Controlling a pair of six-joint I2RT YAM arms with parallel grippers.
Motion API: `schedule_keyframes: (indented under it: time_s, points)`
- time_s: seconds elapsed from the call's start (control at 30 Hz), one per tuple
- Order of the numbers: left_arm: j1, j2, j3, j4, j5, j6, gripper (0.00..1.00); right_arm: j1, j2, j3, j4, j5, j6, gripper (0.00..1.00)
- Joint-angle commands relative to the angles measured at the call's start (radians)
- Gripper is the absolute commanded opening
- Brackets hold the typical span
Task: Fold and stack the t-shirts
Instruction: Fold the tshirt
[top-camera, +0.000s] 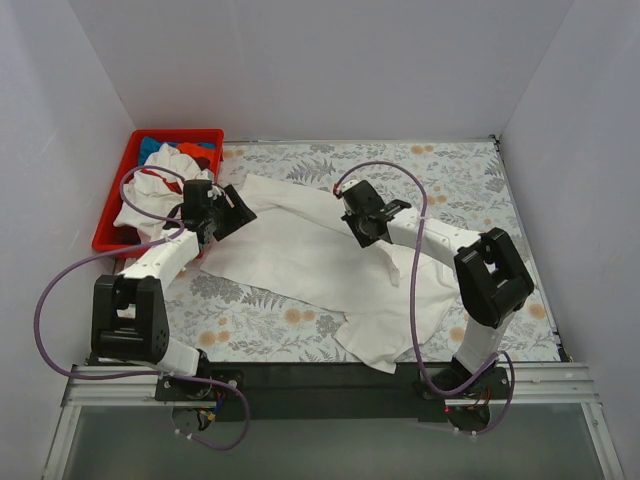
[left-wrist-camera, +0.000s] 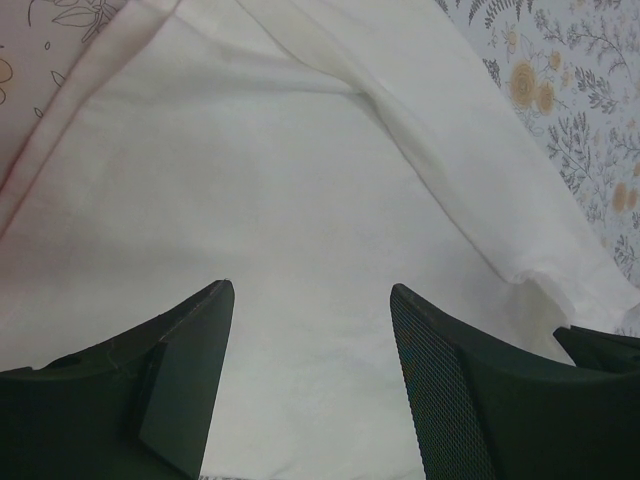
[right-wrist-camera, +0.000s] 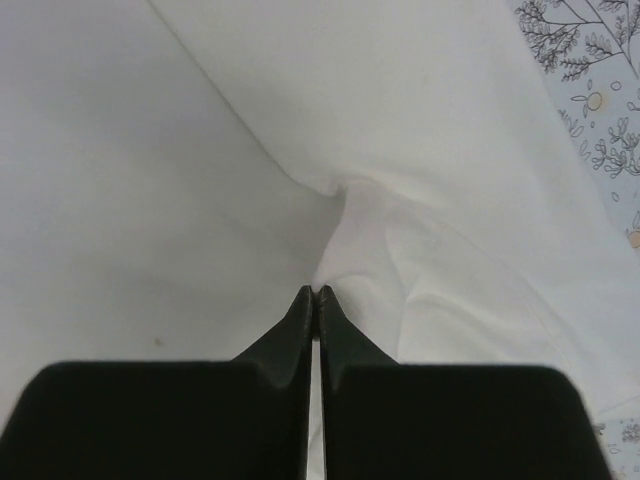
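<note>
A large white t-shirt (top-camera: 300, 255) lies open on the floral-covered counter (top-camera: 450, 170). Its long axis runs diagonally away from the red bin (top-camera: 112, 215), with one end just beside the bin and the other trailing toward the counter's opposite front corner. The cloth is rumpled, and a raised ridge crosses it lengthwise. More shirts (top-camera: 160, 185), white with red trim among them, are heaped inside the bin.

The left end effector (left-wrist-camera: 310, 288) hangs over the shirt's bin-side end with its fingers spread wide and nothing between them, plain white fabric showing directly below. The right end effector (right-wrist-camera: 315, 292), farther from the bin and over the shirt's far edge near mid-length, has its fingers pressed together. Creases gather at its tips, so it appears to have a fold pinched (the pinch itself is hidden).

The fold likely depends on this layout. The left arm is the nearer one to the loose end by the bin, and the cloth lies straight beneath it.
</note>
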Motion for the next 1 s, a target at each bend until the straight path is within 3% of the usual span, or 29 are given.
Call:
schedule_keyframes:
  time_s: [0.0,0.23,0.47,0.53,0.73,0.97]
  points:
    - [-0.006,-0.006,0.032,-0.012,-0.015,0.015,0.63,0.001,0.042,0.084,-0.057,-0.061,0.118,0.02]
    - [-0.008,0.002,0.037,-0.018,-0.013,0.018,0.63,0.001,0.131,0.172,-0.122,-0.152,0.222,0.1]
    - [-0.01,0.006,0.038,-0.021,-0.006,0.018,0.63,-0.014,0.106,0.166,-0.152,-0.281,0.227,0.38]
    - [-0.01,0.008,0.038,-0.021,-0.004,0.018,0.63,-0.031,0.061,0.146,-0.152,-0.352,0.228,0.41]
    - [-0.01,0.01,0.04,-0.024,-0.003,0.017,0.63,-0.11,-0.099,0.039,-0.149,-0.321,0.231,0.41]
    - [-0.016,0.008,0.04,-0.024,-0.006,0.018,0.63,-0.206,-0.179,-0.104,-0.096,-0.327,0.23,0.26]
